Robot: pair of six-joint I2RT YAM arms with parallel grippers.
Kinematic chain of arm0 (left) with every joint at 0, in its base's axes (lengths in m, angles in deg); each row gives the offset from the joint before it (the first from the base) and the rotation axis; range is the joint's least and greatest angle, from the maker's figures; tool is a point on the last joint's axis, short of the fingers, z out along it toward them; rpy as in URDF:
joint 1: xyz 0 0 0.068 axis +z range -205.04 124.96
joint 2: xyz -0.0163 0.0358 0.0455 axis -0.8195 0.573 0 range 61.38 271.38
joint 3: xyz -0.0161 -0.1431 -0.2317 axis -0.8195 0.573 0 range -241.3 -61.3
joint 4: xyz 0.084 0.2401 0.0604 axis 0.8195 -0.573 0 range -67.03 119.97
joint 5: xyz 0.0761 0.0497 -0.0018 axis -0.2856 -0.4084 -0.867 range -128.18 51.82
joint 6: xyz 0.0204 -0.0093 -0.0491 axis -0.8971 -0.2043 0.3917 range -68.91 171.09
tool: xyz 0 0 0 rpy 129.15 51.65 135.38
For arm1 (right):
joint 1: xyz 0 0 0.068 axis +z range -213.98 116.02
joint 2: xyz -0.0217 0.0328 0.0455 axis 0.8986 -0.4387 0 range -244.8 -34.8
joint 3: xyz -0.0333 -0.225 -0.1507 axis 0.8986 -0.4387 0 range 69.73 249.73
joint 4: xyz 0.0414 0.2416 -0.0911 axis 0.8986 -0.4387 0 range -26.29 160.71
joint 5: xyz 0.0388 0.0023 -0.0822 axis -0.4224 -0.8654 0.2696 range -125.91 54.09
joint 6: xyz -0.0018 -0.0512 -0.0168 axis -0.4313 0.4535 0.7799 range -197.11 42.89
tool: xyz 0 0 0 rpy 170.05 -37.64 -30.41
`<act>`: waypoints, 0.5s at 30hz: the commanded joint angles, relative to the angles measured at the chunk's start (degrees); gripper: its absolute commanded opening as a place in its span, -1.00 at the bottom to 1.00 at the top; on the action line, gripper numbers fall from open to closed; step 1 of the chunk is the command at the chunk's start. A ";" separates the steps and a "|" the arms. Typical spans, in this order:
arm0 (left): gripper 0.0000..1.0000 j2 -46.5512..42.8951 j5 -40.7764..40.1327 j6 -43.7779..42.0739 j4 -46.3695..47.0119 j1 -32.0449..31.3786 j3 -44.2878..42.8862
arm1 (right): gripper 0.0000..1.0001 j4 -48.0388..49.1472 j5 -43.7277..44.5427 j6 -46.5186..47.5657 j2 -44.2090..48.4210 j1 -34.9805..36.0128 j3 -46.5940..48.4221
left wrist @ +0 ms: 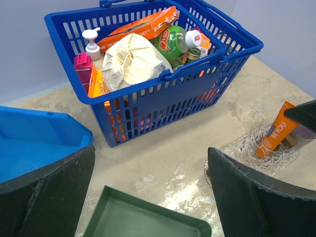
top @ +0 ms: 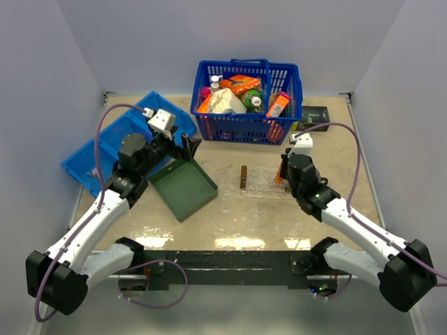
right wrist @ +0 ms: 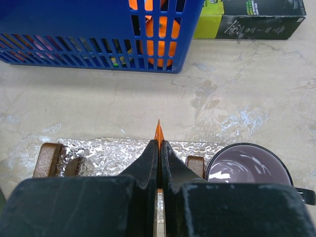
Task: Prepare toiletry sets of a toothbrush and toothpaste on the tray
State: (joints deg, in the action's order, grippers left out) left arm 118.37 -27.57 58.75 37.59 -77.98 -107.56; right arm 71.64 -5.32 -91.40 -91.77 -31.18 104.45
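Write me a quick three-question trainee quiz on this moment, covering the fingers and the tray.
1. True or false: the left gripper has its fingers shut on the dark green square tray.
2. What do the right gripper's fingers pinch? A) white pump bottle B) short orange toothpaste tube C) green bottle
3. In the right wrist view, name the round object beside the flat clear plastic tray's right-hand wooden handle.
Key: 1 false, its fingers are open and empty. 2 B. 3 the purple mug.
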 commanded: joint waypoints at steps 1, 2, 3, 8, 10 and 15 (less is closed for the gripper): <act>1.00 -1.09 -0.15 -1.68 0.91 0.26 -0.15 | -1.00 4.26 2.55 -0.04 0.81 0.34 -0.62; 1.00 -1.01 -0.24 -1.68 0.91 0.26 -0.15 | -1.00 4.34 2.63 -0.04 0.63 0.34 -0.62; 1.00 -1.09 -0.15 -1.68 0.91 0.18 -0.15 | -1.00 4.26 2.63 -0.04 0.55 0.34 -0.62; 1.00 -1.09 -0.15 -1.77 0.82 0.26 -0.23 | -0.85 3.73 2.63 -0.31 0.11 0.34 -0.62; 1.00 -1.09 -0.15 -1.77 0.82 0.26 -0.23 | -0.78 3.64 2.63 -0.39 0.10 0.34 -0.62; 1.00 -1.09 -0.15 -1.86 0.82 0.35 -0.15 | -0.57 3.55 2.81 -0.31 0.28 0.43 -0.62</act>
State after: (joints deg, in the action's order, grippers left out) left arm 118.37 -27.57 58.73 37.57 -77.98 -107.56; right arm 72.33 -4.91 -91.44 -91.79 -30.99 103.75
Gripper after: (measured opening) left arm 0.997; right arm 0.185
